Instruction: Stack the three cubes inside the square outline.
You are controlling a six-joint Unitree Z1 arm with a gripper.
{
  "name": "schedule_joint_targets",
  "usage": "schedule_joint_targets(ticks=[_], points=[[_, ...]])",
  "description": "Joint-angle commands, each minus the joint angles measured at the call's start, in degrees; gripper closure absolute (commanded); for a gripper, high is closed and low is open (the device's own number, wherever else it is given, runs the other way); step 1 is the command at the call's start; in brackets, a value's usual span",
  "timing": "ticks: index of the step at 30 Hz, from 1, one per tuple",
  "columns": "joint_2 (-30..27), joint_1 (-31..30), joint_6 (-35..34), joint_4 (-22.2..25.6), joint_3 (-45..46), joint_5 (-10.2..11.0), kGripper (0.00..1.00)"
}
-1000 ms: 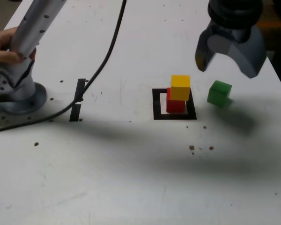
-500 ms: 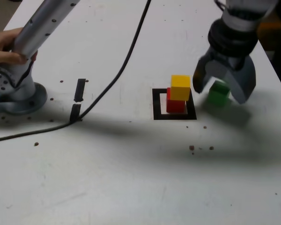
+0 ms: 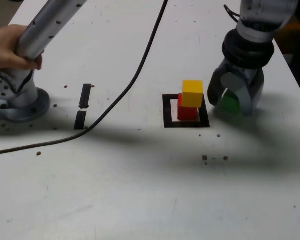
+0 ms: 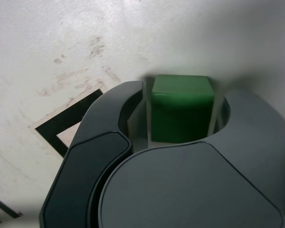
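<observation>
In the exterior view, a pale worktop (image 3: pixel 125 200) carried a thick black square outline (image 3: pixel 168 120) with a white centre, right of the middle. A saturated red cube (image 3: pixel 187 114) stood within that outline, its upper part hidden by a bright yellow cube (image 3: pixel 192 94) stacked on it. The yellow cube had crisp edges and a plain, unmarked face, and sat slightly towards the exterior view's right of the red one. Outside the outline, on the exterior view's right, a green cube (image 3: pixel 230 103) showed partly between the grey jaws, looking dark in their shade. At the exterior view's left, a person's hand (image 3: pixel 12 49) was at the lower part of the silvery arm (image 3: pixel 52 25), near two short black strips (image 3: pixel 85 96) and a loose dark cable (image 3: pixel 132 82). In the wrist view, the green cube was clear: plain and solid-coloured, with a lighter upper face above a deep green, shadowed one. The jaws stood partly open around it, with a narrow gap showing on either side, so they had no grip on it.
</observation>
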Motion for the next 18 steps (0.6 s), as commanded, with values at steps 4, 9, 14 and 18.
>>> schedule_joint_targets(ticks=[4,9,14,18], points=[[-0.32,0.05,-0.37,-0.27,-0.34,-0.10,0.74],[-1.23,0.05,-0.44,1.08,-1.72,0.00,0.78],[-3.84,-0.06,-1.62,4.49,-3.67,0.28,0.80],[-9.31,-0.51,-4.32,10.60,-6.13,0.95,0.79]])
